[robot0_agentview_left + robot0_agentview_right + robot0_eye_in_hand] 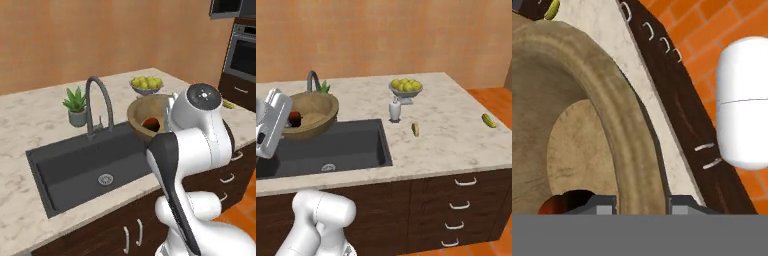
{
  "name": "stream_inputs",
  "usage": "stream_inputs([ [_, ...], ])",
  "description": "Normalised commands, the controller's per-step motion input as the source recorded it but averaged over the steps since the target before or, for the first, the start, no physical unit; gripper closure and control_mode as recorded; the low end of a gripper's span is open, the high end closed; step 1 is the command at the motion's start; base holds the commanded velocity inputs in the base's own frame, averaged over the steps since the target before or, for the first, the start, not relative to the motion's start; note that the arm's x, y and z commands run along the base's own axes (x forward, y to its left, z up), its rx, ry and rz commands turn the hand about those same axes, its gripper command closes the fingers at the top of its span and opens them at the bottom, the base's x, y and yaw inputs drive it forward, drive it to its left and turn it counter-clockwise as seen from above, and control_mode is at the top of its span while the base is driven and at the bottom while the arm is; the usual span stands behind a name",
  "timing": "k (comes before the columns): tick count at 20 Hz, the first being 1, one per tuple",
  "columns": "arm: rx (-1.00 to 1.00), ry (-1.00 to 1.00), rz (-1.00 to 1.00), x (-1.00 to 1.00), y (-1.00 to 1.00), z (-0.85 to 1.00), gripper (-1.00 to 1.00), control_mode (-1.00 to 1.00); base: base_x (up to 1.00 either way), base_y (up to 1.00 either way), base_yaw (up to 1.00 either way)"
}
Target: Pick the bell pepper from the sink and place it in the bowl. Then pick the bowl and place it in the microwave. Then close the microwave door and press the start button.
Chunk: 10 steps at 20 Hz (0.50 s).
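The wooden bowl (145,116) is raised above the right end of the sink (75,167), tilted so that its opening faces the left base camera. In the right base view the bowl (313,112) appears over the rear left part of the basin (351,145), in front of the faucet (312,80). The bell pepper (150,122) lies inside the bowl against its lower wall; in the right base view it (294,118) shows as a red patch just beside the robot's wrist housing.

In the hand view the gripper (641,204) straddles the thick rim of the bowl (612,115): one fingertip (602,205) sits on the inside, the other on the outside, both pressed against the rim. The gripper is clamped on the bowl. The pepper (559,202) is seen at the bottom of the bowl, next to the inner fingertip.

On the marble counter (446,125):
- a grey dish of yellow fruit (405,86) near the rear edge;
- a white soap dispenser (394,109) just right of the sink;
- two small yellow-green items (415,129) and (488,120) lying well apart;
- a potted plant (76,105) behind the sink, left of the faucet (97,102).

A wall oven (242,52) stands at the far right of the left base view
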Motion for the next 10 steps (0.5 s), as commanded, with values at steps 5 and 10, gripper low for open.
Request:
stream_inputs([
  [5, 0.00, 0.00, 0.00, 0.00, 0.00, 0.00, 1.00, 1.00, -0.23, 0.00, -0.85],
  [10, 0.00, 0.00, 0.00, 0.00, 0.00, 0.00, 1.00, 1.00, -0.12, -0.24, -0.83],
])
